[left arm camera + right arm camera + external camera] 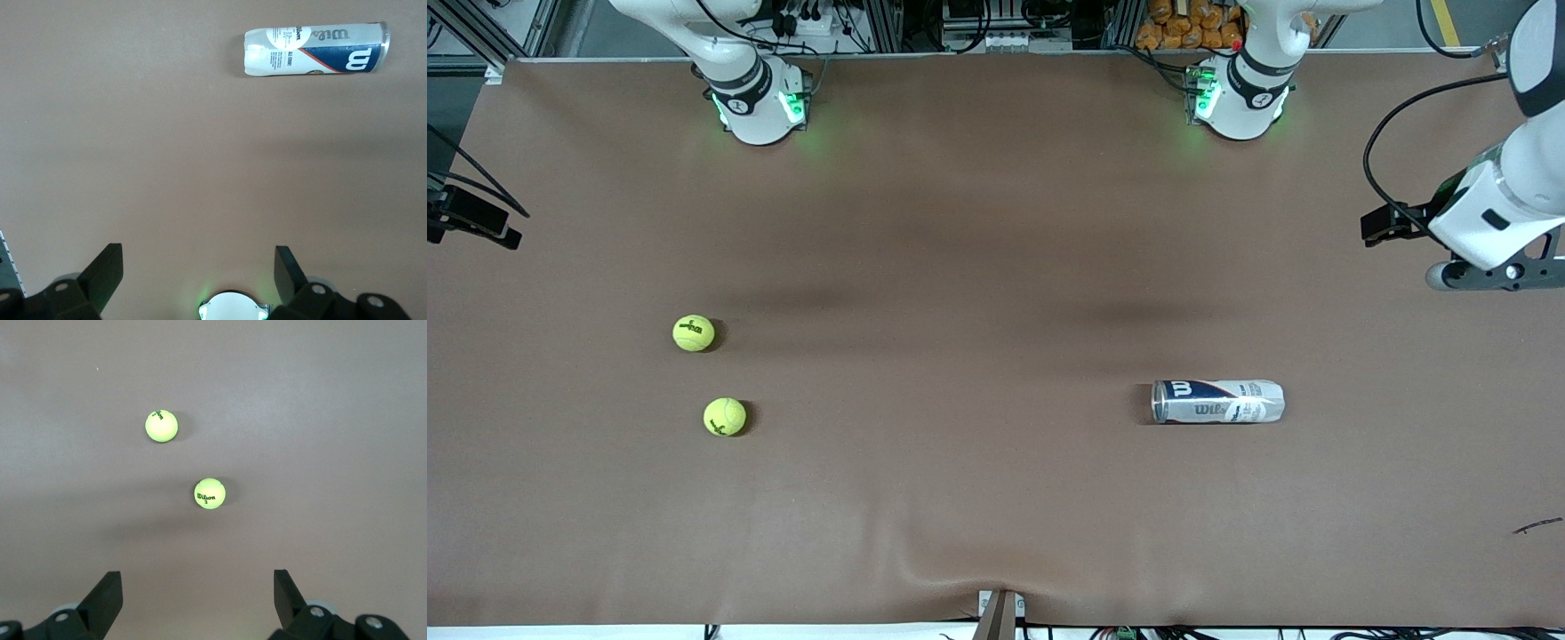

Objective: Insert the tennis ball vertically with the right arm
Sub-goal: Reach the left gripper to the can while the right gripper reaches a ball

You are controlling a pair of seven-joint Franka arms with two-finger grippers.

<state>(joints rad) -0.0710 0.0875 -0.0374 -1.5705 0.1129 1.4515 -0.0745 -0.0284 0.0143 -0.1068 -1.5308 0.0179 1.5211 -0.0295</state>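
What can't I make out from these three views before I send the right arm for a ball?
- Right gripper: only partly inside the front view, at the left edge; the right wrist view shows only its open fingers, cut off by the picture's edge.
- Left gripper: open fingers likewise cut off in the left wrist view.
- Can: lies on its side; whether the mouth is open or capped cannot be told from either view.
- Two tennis balls: their undersides are hidden.
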